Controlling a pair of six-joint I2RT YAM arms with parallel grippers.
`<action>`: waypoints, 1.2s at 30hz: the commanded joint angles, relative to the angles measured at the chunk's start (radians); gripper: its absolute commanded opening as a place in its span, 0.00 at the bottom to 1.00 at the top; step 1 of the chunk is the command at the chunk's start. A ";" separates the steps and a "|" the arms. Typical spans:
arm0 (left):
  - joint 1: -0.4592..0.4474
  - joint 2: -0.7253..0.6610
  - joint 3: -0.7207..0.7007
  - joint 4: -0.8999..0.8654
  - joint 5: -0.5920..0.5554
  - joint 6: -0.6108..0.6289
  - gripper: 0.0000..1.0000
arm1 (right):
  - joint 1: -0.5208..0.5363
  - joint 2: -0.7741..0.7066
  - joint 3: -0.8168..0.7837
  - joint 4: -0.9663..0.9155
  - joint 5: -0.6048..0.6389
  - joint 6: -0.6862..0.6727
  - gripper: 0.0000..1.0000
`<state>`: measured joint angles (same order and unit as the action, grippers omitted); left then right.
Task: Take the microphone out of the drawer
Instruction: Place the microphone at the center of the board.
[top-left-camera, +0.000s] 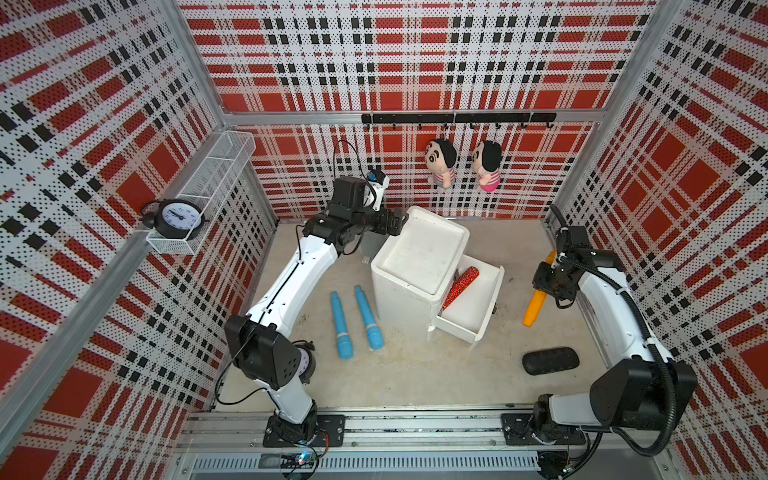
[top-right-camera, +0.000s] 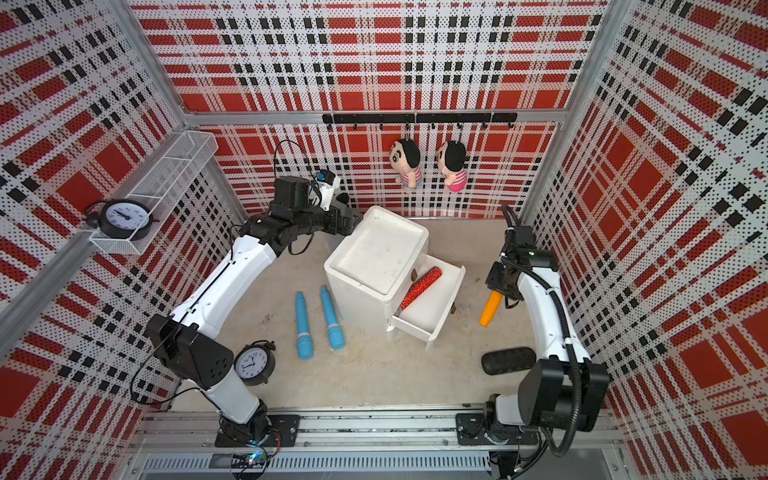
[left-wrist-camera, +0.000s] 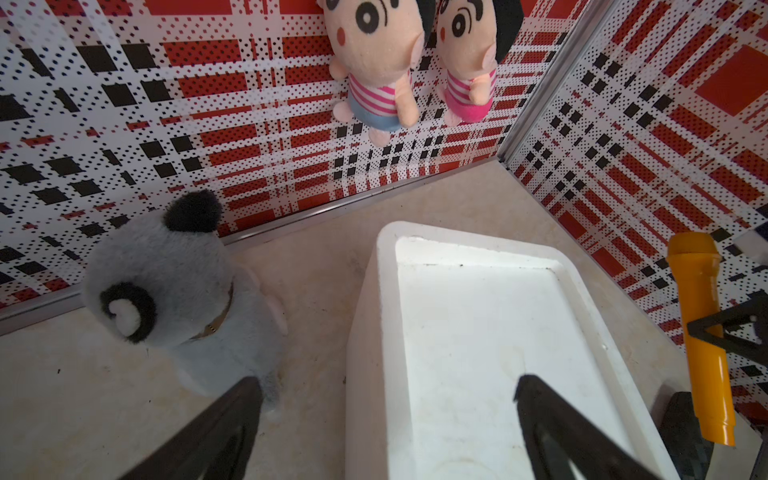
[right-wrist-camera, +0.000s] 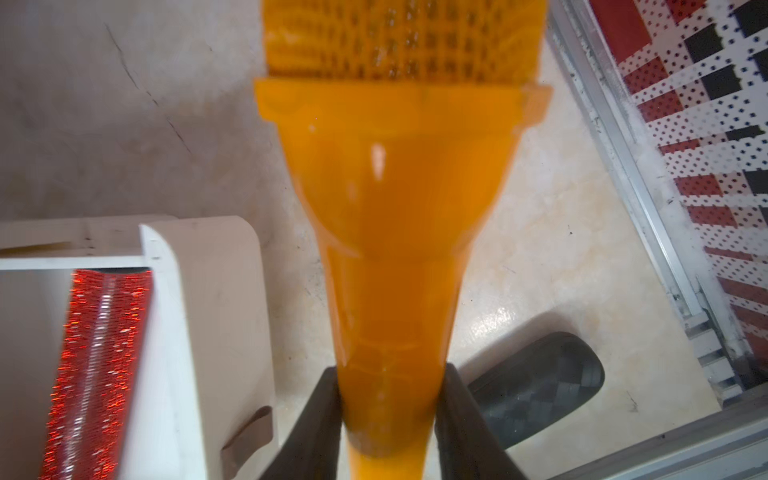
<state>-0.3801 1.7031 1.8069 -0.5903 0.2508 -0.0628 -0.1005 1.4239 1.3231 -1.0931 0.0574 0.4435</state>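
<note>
Far left: left gripper (top-left-camera: 398, 222) at the rear corner of the white box-shaped cabinet (top-left-camera: 419, 257), fingers spread wide, nothing between them. Seems to hover by the cabinet rather than to carry anything.

On the floor just left of the cabinet: two blue plastic microphones (top-left-camera: 368, 318), side by side, well clear of the arms.

Next, the white pull-out drawer (top-left-camera: 492, 301), open toward the right arm. Inside, lying slantwise on the drawer bottom: a red glitter-covered microphone (top-left-camera: 461, 286), untouched by either gripper.

Right of the drawer: an orange plastic microphone (top-left-camera: 535, 307), wholly outside the drawer and apart from its front. Pinched at the thin handle end by the right gripper (right-wrist-camera: 388, 386), fingers (right-wrist-camera: 324, 399) narrowed onto the handle from both sides, grille end up by the wrist. Cannot tell whether the lower tip touches the floor.

Nearest the right arm's base: a black oval hard case (top-left-camera: 550, 360), flat on the floor.

Judged mostly done for the orange one: lifted out, needing only to be set down and released. Judged unfinished if the red one counts too.
</note>
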 joint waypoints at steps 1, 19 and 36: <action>-0.002 0.011 -0.005 0.024 -0.001 -0.001 0.98 | -0.011 0.058 -0.008 0.059 0.036 -0.094 0.00; -0.005 0.019 -0.006 0.023 -0.003 0.000 0.98 | -0.024 0.431 0.080 0.213 0.034 -0.237 0.00; -0.006 0.032 -0.006 0.023 -0.004 0.001 0.98 | -0.025 0.578 0.073 0.260 0.065 -0.250 0.00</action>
<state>-0.3824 1.7245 1.8069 -0.5907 0.2497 -0.0628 -0.1146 1.9652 1.4048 -0.8608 0.1104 0.2058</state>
